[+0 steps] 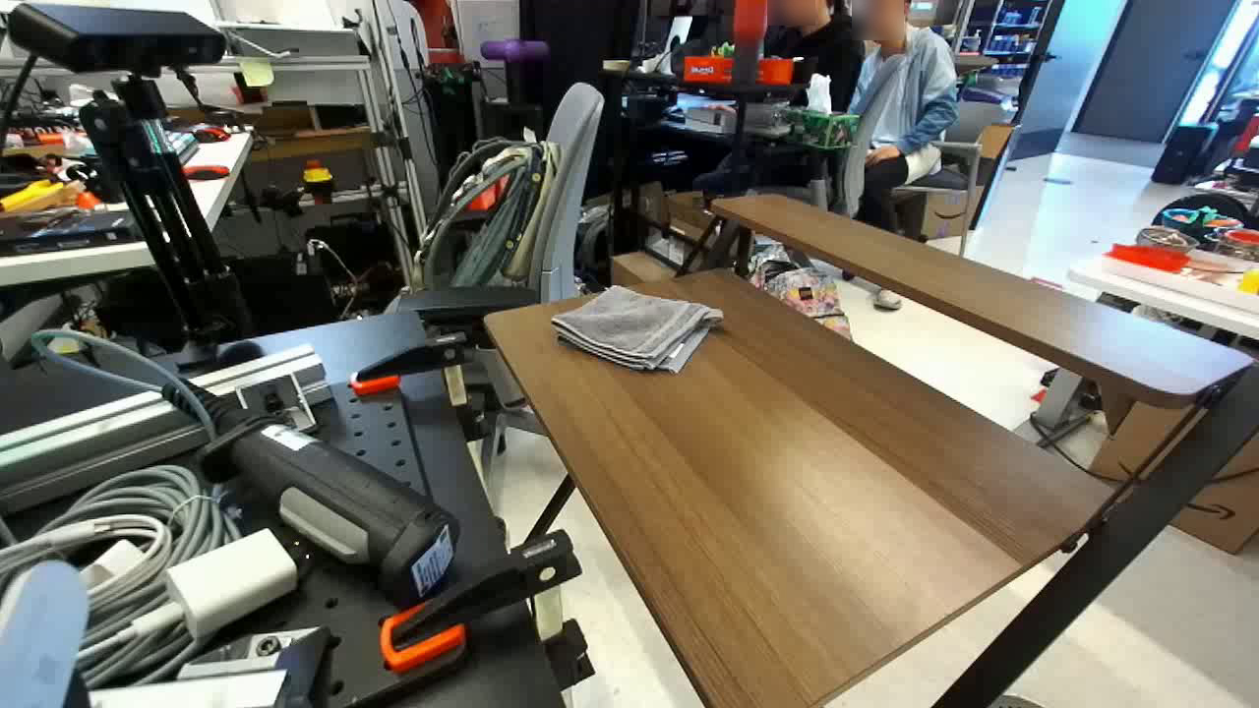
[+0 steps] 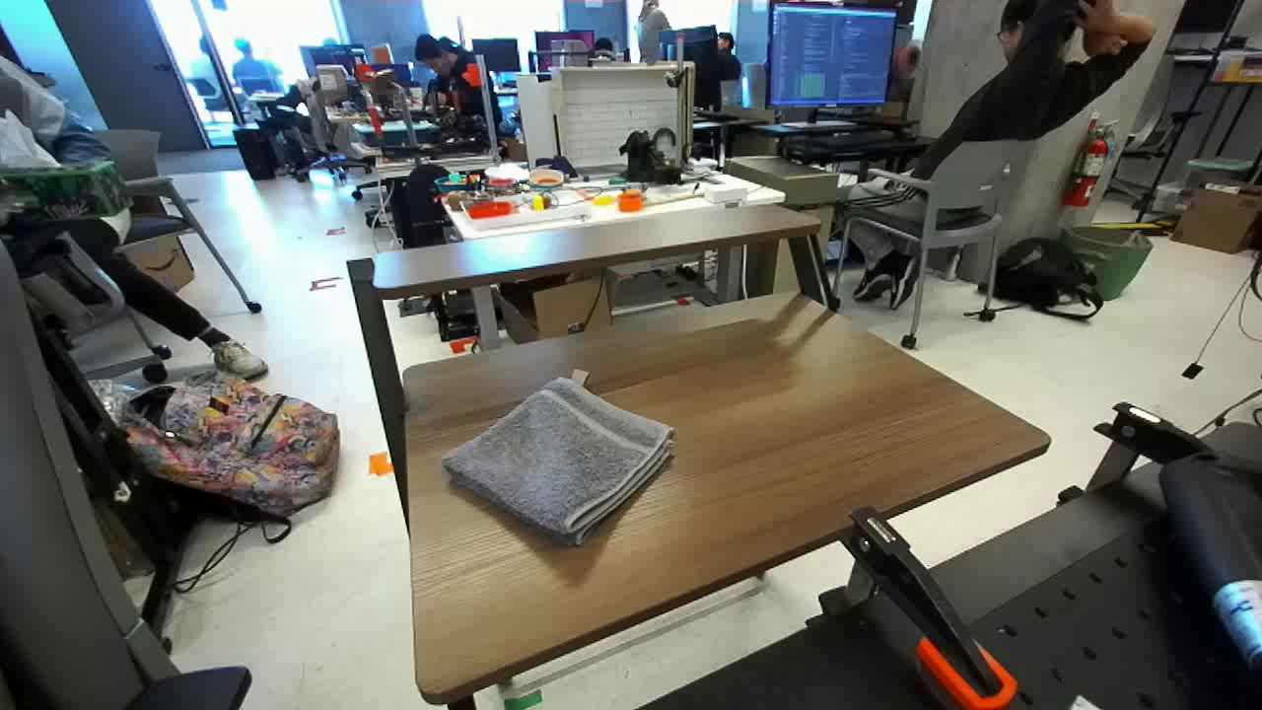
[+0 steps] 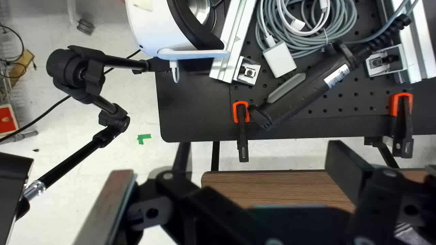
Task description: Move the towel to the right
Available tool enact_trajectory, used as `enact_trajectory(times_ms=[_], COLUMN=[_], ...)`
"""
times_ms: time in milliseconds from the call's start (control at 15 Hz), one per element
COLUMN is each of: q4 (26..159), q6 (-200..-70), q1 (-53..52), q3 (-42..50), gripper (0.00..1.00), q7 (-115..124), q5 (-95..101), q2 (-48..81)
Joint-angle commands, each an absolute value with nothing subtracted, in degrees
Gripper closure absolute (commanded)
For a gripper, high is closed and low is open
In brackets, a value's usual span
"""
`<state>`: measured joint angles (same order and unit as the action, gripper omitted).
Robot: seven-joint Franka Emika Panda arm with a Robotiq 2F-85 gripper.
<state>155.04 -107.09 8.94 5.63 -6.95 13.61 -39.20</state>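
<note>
In the wrist view the end effector (image 3: 230, 166) is nearest, released, its jaws spread wide apart. In an exterior view a black bench (image 1: 492, 678) stands near left, carrying a handheld black tool (image 1: 339, 497), a coil of grey cable (image 1: 211, 506) and two orange-tipped clamps (image 1: 492, 580) at its right edge. Beyond, to the right, is the brown tabletop (image 1: 787, 492); the folded grey towel (image 1: 634, 329) rests on it at the far left end, its layered edges showing on the near side. Farther off, a grey chair (image 1: 575, 167) stands past the towel, and a raised brown shelf (image 1: 964, 285) runs along the far right
</note>
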Motion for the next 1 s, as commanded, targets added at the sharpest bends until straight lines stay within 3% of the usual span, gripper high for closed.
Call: enact_trajectory(times_ms=[0,600,933], q4=[155.0,154.4,151.2], q6=[-106.9,-106.9,-110.6], q1=[8.3,7.9,2.1], q3=[6.1,5.6,0.8], gripper=[0.0,0.0,0.0], q7=[-6.6,-6.1,4.7], q5=[13.9,13.6,1.8], q2=[-39.2,-38.6,-29.9])
